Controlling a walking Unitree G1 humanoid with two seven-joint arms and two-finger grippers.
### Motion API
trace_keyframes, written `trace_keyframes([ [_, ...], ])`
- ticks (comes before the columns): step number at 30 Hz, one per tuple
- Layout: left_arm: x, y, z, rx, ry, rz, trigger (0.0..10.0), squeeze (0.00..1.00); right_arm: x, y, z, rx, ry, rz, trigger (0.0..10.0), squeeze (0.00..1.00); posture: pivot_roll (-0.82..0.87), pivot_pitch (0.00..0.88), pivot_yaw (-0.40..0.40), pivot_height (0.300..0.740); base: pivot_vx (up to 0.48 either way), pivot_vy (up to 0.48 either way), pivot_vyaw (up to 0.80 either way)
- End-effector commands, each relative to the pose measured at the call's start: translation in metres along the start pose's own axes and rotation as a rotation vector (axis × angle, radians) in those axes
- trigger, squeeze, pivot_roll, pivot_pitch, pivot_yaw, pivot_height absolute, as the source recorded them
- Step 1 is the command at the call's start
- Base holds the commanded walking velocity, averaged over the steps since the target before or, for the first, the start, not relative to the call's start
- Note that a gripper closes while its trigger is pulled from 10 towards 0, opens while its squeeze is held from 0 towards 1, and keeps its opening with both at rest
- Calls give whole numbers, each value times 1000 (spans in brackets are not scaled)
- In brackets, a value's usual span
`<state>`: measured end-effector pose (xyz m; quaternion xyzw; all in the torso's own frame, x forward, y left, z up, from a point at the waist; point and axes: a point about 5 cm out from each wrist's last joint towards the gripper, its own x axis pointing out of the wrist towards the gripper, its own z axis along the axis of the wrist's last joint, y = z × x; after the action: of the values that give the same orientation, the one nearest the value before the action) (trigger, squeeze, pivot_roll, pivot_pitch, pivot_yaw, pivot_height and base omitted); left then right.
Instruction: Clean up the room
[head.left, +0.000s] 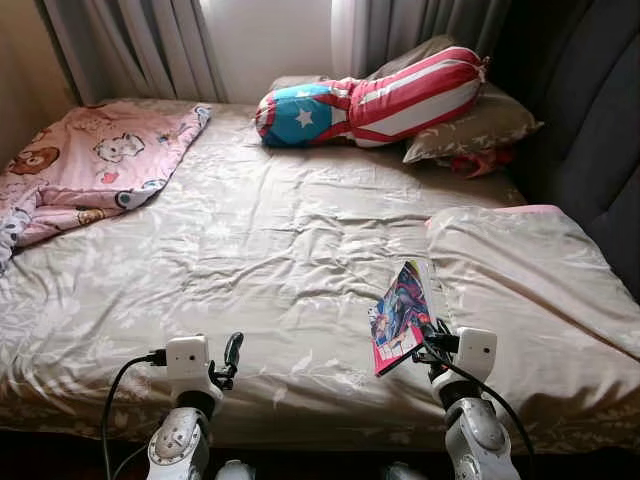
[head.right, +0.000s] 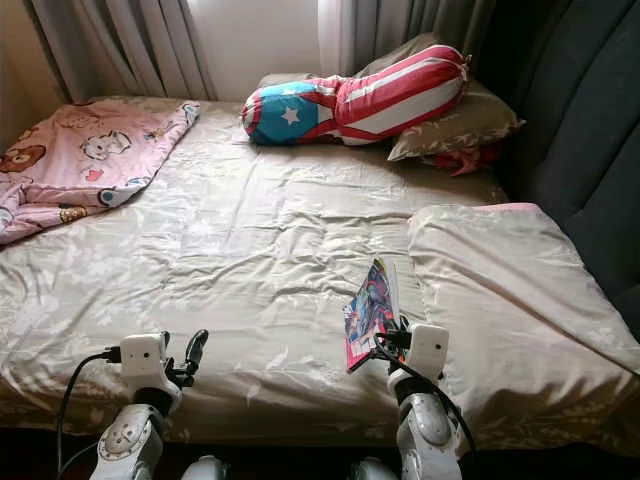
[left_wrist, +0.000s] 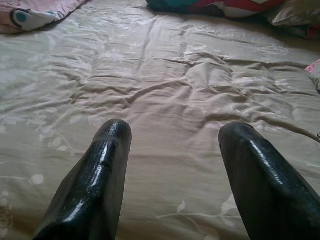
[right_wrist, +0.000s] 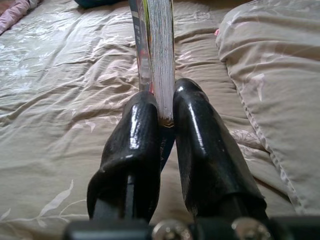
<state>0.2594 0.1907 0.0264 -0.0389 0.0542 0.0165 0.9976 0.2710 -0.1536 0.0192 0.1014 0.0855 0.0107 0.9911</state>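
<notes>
Bed (head.left: 260, 250) partly tidied: right gripper (right_wrist: 166, 117) clamps comic book (head.left: 400, 315) beside pillow (head.left: 530, 280); left gripper (left_wrist: 172, 150) spread empty.

Daylight enters through bright gap between grey curtains (head.left: 130, 40) at far side of bed, slightly overexposed. Wrinkled beige floral bedsheet (head.left: 270, 240) evenly lit, soft sheen on creases. Dark grey padded headboard (head.left: 590, 120) in shade; strip under bed edge near black. Head views sharp, no motion blur. Wrist views softer, grainy; glossy black fingers (left_wrist: 95, 185) show highlights, close fingers slightly unfocused.
</notes>
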Motion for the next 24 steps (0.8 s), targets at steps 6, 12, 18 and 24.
trace_keyframes([
  [6,1,0,0,-4,10,-10,10000,0,4,2,10,-9,-48,23,10000,0,-47,0,-41,657,288,0,0],
  [12,0,-1,-1,-3,10,-15,10000,0,5,3,9,-11,-46,27,10000,0,-49,0,-42,657,308,0,0],
  [18,1,-2,-1,-4,8,-15,10000,0,6,4,10,-13,-44,36,10000,0,-47,0,-44,657,328,0,0],
  [24,2,-3,1,-2,-1,-13,10000,0,7,5,10,-14,-40,45,10000,0,-48,0,-45,657,160,0,0],
])
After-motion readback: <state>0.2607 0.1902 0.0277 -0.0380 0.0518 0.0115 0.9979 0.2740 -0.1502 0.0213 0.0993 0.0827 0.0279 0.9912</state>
